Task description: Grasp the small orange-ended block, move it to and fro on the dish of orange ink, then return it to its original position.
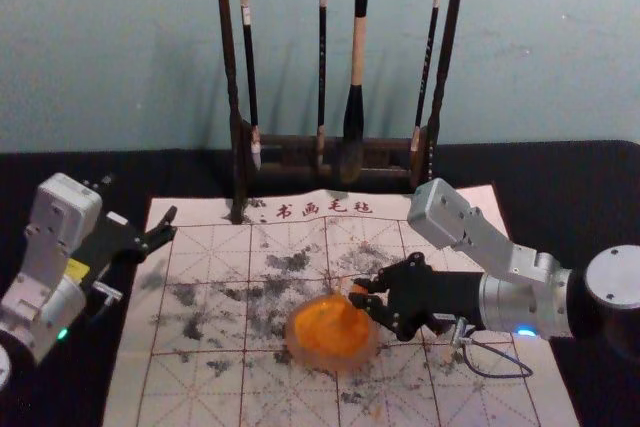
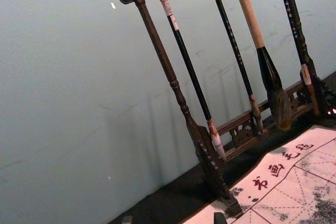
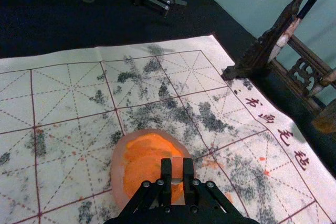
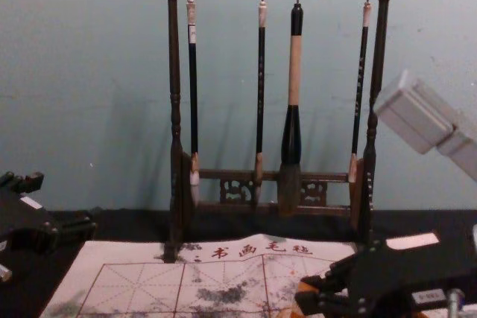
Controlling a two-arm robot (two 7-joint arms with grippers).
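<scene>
In the head view my right gripper [image 1: 359, 293] reaches in over the right side of the dish of orange ink [image 1: 322, 335]. It is shut on the small orange-ended block [image 1: 357, 289]. The right wrist view has the block [image 3: 177, 168] upright between the fingers of my right gripper [image 3: 177, 174], above the near edge of the ink dish [image 3: 119, 174]. Whether its lower end touches the ink, I cannot tell. My left gripper [image 1: 170, 227] is parked open at the mat's left edge; its tips frame a gap in the left wrist view [image 2: 173, 219].
A dark wooden rack [image 1: 229, 67] with several hanging brushes stands at the back of the ink-stained felt mat [image 1: 205, 397]. The thick brush [image 4: 292, 128] hangs right of the rack's middle. Black cloth [image 1: 50, 172] surrounds the mat.
</scene>
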